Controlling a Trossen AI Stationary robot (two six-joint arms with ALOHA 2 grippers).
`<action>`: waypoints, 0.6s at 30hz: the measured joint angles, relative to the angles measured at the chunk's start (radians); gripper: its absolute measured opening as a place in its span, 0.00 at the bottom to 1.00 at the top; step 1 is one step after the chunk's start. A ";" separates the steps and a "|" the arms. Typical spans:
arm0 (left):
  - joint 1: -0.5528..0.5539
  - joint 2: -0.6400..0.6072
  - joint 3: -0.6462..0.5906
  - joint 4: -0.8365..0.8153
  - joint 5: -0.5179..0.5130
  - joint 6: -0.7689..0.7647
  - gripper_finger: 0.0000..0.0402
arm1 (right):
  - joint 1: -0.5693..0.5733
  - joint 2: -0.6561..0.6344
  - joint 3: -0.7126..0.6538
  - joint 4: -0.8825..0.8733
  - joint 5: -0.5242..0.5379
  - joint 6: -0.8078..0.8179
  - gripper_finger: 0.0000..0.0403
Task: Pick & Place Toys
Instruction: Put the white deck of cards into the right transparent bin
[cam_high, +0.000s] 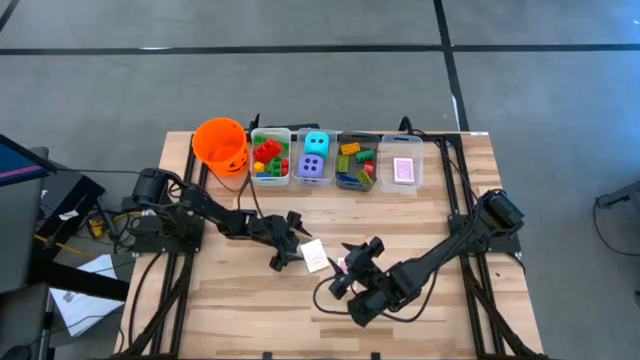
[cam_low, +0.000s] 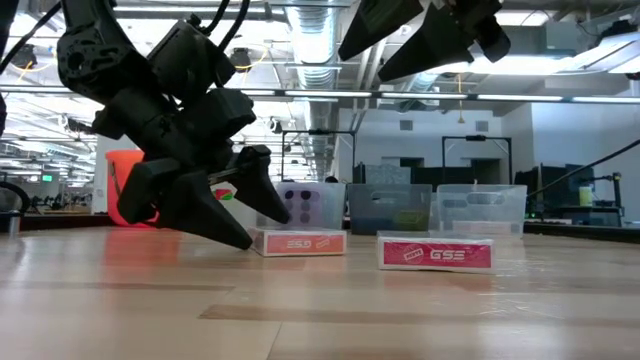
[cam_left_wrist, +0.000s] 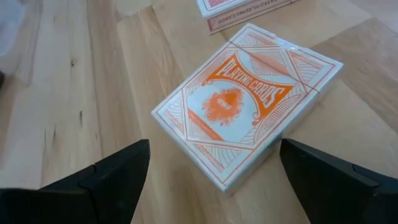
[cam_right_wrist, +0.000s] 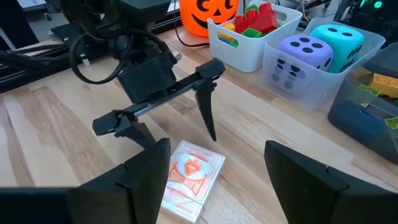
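Left gripper (cam_left_wrist: 211, 180) low over orange card deck (cam_left_wrist: 245, 102) lying flat on surface (cam_high: 240, 300), jaws spread either side, not touching, deck's long axis diagonal to them; right gripper (cam_right_wrist: 214, 180) spread, empty, nearby.

worktop (cam_high: 420, 320): pale wood planks, visible grain, smooth satin finish
card pack (cam_left_wrist: 245, 102): printed card, orange on white, glossy clear wrap
bins (cam_right_wrist: 249, 53): clear, smooth plastic
dice (cam_right_wrist: 305, 51): matt, soft-looking
bucket (cam_high: 220, 145): glossy orange plastic
left jaws: matt black plastic
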 joint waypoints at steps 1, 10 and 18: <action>0.000 -0.001 0.001 -0.006 0.000 -0.004 0.88 | 0.000 0.000 0.000 0.001 0.000 0.000 0.63; -0.027 -0.002 0.001 -0.068 0.069 -0.288 0.88 | 0.002 0.000 0.000 0.001 -0.001 0.000 0.63; -0.123 -0.003 0.002 -0.077 0.102 -0.336 0.88 | 0.001 0.000 0.000 0.000 -0.001 0.000 0.63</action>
